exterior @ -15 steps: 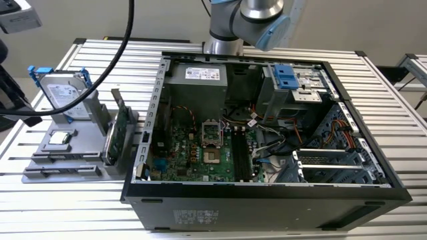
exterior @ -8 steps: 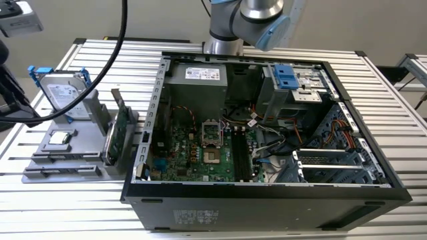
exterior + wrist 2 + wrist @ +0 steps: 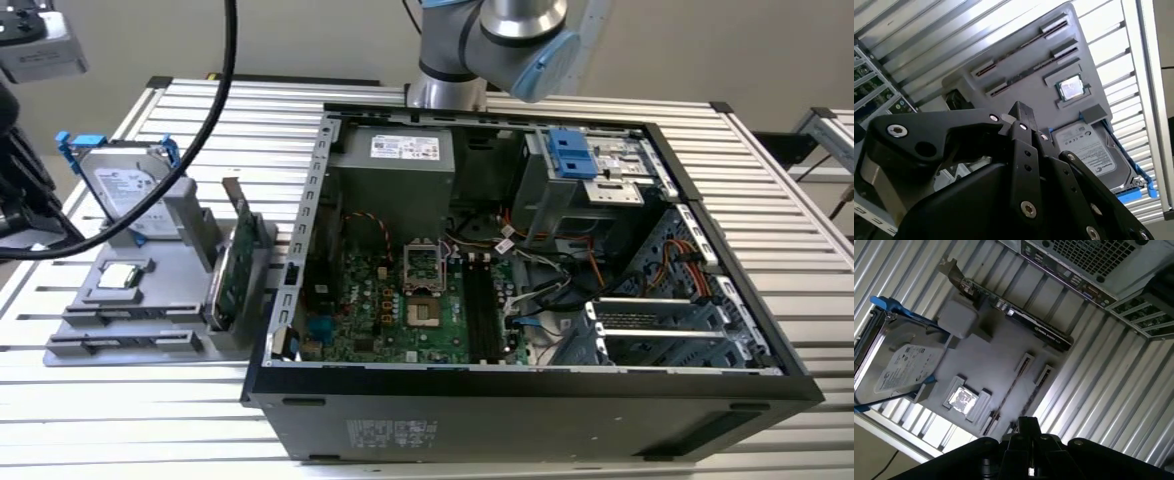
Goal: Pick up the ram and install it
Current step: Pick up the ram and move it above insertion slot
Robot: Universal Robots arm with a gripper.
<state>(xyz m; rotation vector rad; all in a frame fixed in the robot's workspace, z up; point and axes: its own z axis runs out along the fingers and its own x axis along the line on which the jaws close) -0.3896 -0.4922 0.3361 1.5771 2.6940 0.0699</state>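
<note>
Hovering pressed together, the gripper (image 3: 1027,422) hangs over the ram (image 3: 1010,389), whose long axis points toward it.

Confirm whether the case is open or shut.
Open. In the exterior view the case lies on its side with its upward face uncovered, and the motherboard inside is exposed.

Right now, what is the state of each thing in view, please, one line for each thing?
gripper: shut, holding nothing, over the tray.
ram: on its edge in a tray slot, not yet picked up.
hard drive: upright in the tray.
green card: upright on its edge in the tray.
processor chip: flat in its pocket.
computer case: lying on its side, open.
</note>
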